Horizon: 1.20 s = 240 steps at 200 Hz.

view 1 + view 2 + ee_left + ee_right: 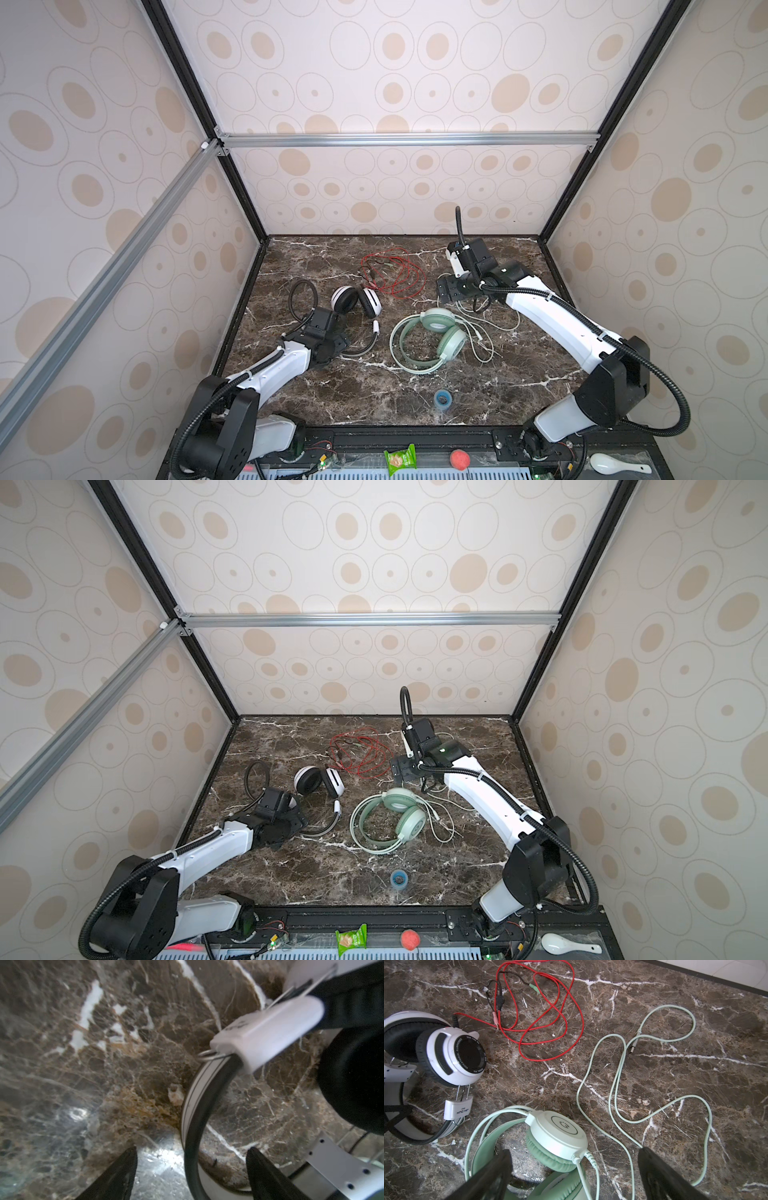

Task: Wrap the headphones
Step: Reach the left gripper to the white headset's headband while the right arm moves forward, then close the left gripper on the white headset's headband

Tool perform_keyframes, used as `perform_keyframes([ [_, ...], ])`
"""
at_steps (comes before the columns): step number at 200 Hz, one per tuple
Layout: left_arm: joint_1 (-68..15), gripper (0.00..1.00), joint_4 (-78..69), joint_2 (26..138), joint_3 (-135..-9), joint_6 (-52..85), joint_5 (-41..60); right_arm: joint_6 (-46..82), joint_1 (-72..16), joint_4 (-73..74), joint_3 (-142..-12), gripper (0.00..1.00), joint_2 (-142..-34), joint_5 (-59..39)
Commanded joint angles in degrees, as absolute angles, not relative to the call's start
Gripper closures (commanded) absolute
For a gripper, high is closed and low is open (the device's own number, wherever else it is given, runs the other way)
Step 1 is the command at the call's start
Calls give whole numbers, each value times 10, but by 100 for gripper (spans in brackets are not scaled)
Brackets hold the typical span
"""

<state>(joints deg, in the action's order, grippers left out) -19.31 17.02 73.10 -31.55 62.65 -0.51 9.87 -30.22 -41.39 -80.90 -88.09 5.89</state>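
Note:
The white-and-black headphones (pixel 356 300) (pixel 318 780) (pixel 452 1057) lie left of centre on the marble table. Their thin red cable (pixel 395 274) (pixel 542 1012) is loosely tangled behind them. My left gripper (pixel 192 1149) (pixel 347 347) is open and straddles their black-and-white headband (pixel 193 1105), with neither finger touching it. The mint green headphones (pixel 432 336) (pixel 395 816) (pixel 558 1132) lie at centre. Their pale cable (pixel 618 1076) (pixel 486 332) snakes loosely to the right. My right gripper (pixel 575 1150) (pixel 451 291) hangs open above the mint ear cup, holding nothing.
A small blue tape roll (pixel 443 398) (pixel 399 878) sits near the table's front edge. Beyond that edge, on the front rail, are a green snack packet (pixel 400 459), a red ball (pixel 459 458) and a white spoon (pixel 615 464). Patterned walls enclose three sides.

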Motion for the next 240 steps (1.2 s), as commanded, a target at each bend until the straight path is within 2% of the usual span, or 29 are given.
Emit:
perform_keyframes([
  [1,-202,24,145,762,-331,668,-27,73,-303,-409,-805,4,-856,43],
  [40,-214,44,143,820,-368,667,-53,36,-302,-415,-826,4,-844,60],
  [47,-214,50,151,827,-382,658,-61,33,-301,-421,-833,5,-845,63],
  [60,-214,62,170,845,-414,620,-81,31,-300,-430,-843,5,-844,68],
  [87,-203,79,225,889,-484,533,-118,24,-299,-428,-849,5,-834,90],
  [122,-179,100,228,919,-543,404,-154,12,-298,-446,-876,5,-832,114],
  [138,-168,100,194,917,-555,329,-137,14,-297,-448,-879,5,-832,111],
  [159,-163,100,139,900,-553,206,-57,19,-298,-457,-890,6,-840,99],
  [182,-161,100,158,924,-568,111,7,24,-298,-460,-897,6,-849,93],
  [240,-147,100,171,984,-591,71,30,21,-297,-468,-942,7,-884,65],
])
